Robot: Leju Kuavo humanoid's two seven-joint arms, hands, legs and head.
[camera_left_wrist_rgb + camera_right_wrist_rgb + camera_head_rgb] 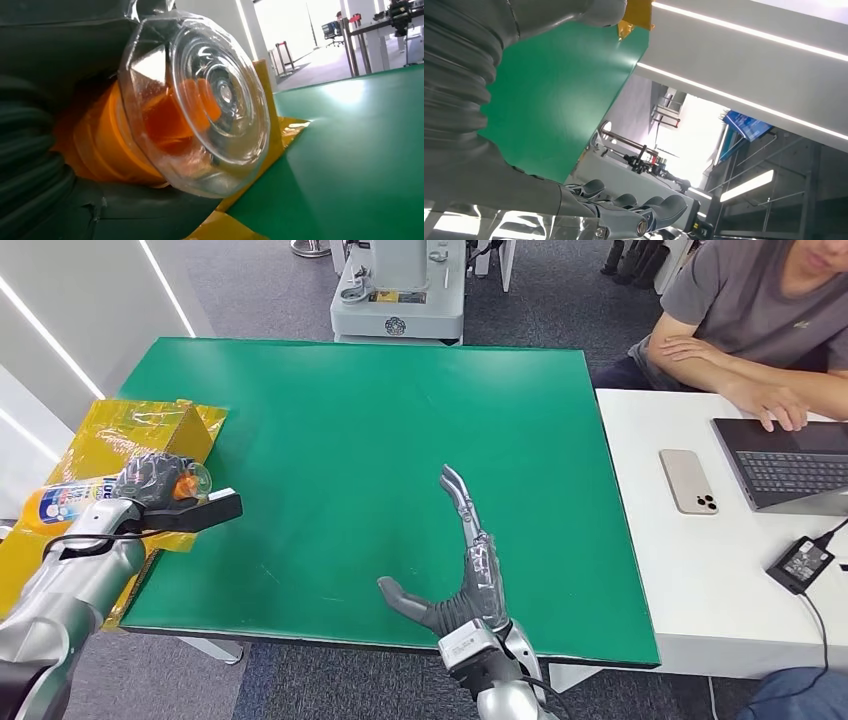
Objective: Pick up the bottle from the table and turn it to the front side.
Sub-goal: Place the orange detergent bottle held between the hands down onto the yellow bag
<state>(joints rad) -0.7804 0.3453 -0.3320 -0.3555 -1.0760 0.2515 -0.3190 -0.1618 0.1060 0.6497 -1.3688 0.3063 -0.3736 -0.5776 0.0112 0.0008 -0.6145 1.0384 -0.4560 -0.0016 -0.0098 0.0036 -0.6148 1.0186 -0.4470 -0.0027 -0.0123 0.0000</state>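
Observation:
The bottle [75, 502] has an orange body, a white and blue label and a clear faceted cap [200, 105]. It lies sideways over the yellow box [120, 435] at the table's left edge, cap toward the green mat [380, 440]. My left hand [150, 480] grips it near the cap end. In the left wrist view the clear cap and orange neck sit right against the hand. My right hand [460, 570] rests over the mat's near edge, fingers [639, 205] stretched straight and thumb out, holding nothing.
A white table [700, 570] on the right carries a phone [688, 481], a laptop [790, 462] and a power adapter [800, 563]. A person [760, 310] sits behind it with a hand on the laptop. A white machine base [398, 300] stands beyond the mat.

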